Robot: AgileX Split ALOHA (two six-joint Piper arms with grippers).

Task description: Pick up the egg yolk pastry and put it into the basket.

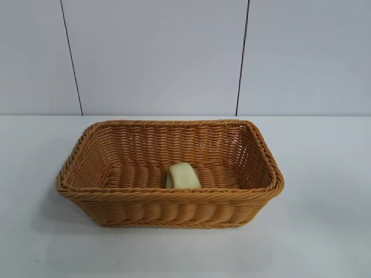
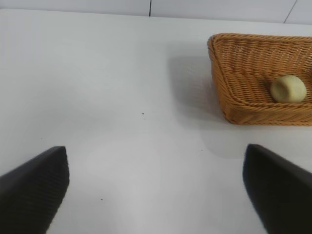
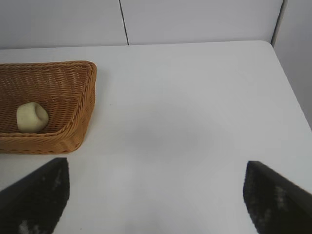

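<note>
The orange-brown wicker basket [image 1: 174, 204] stands in the middle of the white table. The pale yellow egg yolk pastry [image 1: 182, 176] lies on its floor against the near wall, also seen as egg yolk pastry [image 2: 288, 88] and egg yolk pastry [image 3: 31, 117]. Neither arm appears in the exterior view. My left gripper [image 2: 156, 187] is open over bare table, well off to one side of the basket [image 2: 229, 73]. My right gripper [image 3: 156, 187] is open too, on the other side of the basket [image 3: 83, 107], with nothing between its fingers.
The white table [image 1: 324, 231] spreads out on both sides of the basket. A pale panelled wall [image 1: 156, 52] with dark seams rises behind it. In the right wrist view the table's corner [image 3: 269, 45] shows far off.
</note>
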